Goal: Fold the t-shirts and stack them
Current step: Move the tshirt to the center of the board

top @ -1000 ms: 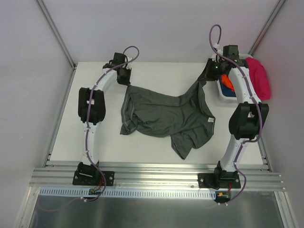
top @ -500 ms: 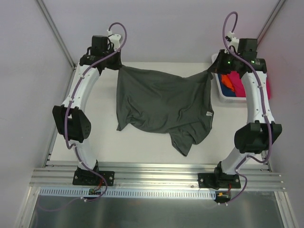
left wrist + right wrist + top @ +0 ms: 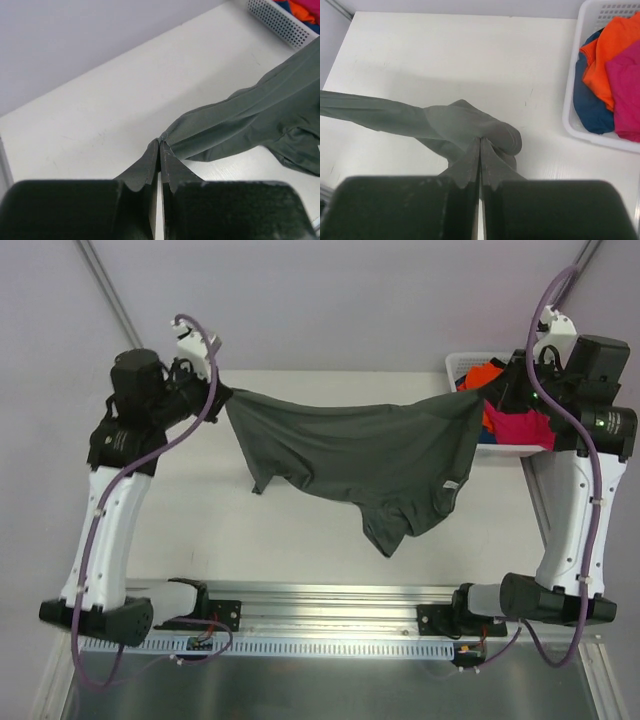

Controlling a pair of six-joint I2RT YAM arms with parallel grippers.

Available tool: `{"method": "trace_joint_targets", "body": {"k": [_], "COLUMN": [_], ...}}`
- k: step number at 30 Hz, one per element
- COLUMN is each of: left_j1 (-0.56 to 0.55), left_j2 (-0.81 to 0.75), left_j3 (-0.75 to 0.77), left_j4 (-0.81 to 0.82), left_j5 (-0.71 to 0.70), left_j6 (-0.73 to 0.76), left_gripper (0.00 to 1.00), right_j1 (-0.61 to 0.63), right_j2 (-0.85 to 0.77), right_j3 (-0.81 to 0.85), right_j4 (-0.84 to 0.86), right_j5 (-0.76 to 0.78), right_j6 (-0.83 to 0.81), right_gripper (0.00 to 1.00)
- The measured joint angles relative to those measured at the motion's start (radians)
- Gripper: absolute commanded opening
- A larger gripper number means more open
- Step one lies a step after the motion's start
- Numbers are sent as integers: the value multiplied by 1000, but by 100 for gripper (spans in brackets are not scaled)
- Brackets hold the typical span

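Left fingers (image 3: 145, 169): you are pinching one top corner of the grey-green t-shirt (image 3: 350, 450), closed tight on the cloth.
Right fingers (image 3: 465, 166): you are clamping the opposite corner, closed on a bunched fold.
T-shirt: it is hanging stretched between both arms over the tabletop (image 3: 200, 525) — likely so it spreads flat for folding.
Basket (image 3: 570, 107): the orange shirt (image 3: 615, 45), pink shirt (image 3: 626, 85) and blue shirt (image 3: 590, 107) are waiting inside.

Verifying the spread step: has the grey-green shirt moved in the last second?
Yes. The grey-green shirt has spread wider: its right corner now reaches the white basket, its left corner sits nearer the left edge of the table.
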Motion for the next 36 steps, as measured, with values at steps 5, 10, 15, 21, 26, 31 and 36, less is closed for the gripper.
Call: {"method": "trace_joint_targets", "body": {"k": [5, 10, 15, 21, 26, 31, 36], "left_j1": [0, 0, 0, 0, 0, 0, 0], "left_j2": [-270, -424, -402, -345, -261, -160, -126], "left_j3": [-72, -73, 18, 111, 141, 103, -16], "left_j4": [-8, -17, -48, -61, -49, -13, 0], "left_j5": [1, -13, -21, -20, -31, -33, -33], "left_j6": [68, 116, 139, 217, 288, 346, 349], "left_gripper": [0, 0, 0, 0, 0, 0, 0], "right_j1": [-15, -16, -16, -16, -16, -16, -16], "right_j2": [-82, -272, -403, -413, -351, -215, -112], "right_j3": [-1, 5, 136, 227, 188, 174, 119], "right_j4": [-71, -118, -151, -133, -71, -10, 39], "right_j5": [-51, -64, -66, -41, -4, 23, 34], "right_j6": [-19, -40, -40, -29, -27, -29, -15], "right_gripper": [0, 1, 1, 1, 1, 1, 1]}}
